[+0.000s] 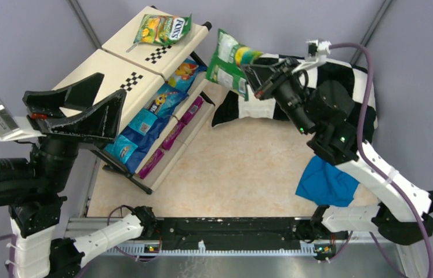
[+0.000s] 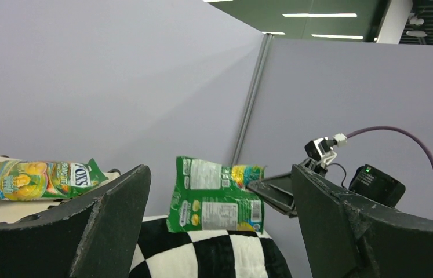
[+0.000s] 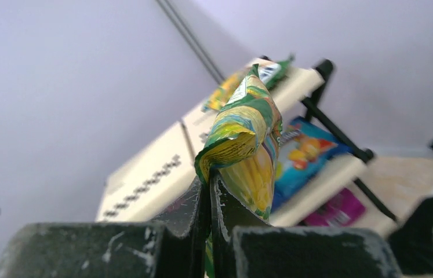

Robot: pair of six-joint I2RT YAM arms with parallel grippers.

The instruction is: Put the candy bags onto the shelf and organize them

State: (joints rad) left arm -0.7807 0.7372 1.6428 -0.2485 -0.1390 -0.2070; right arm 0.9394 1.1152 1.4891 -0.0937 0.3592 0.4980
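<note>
The cream shelf (image 1: 120, 69) stands at the back left. A FOX'S green-yellow bag (image 1: 163, 29) lies on its top tier. Several blue bags (image 1: 150, 116) fill the middle tier and magenta bags (image 1: 173, 136) the bottom one. My right gripper (image 1: 247, 68) is shut on the edge of a green-white bag (image 1: 224, 63) and holds it in the air just right of the shelf's top end. The bag also shows in the right wrist view (image 3: 248, 139) and the left wrist view (image 2: 217, 194). My left gripper (image 1: 115, 98) is open and empty, raised over the shelf's near left part.
A black-and-white checkered pillow (image 1: 347, 78) lies at the back right under my right arm. A plain blue cloth (image 1: 325, 182) lies at the right front. Grey partition walls close in the table on three sides.
</note>
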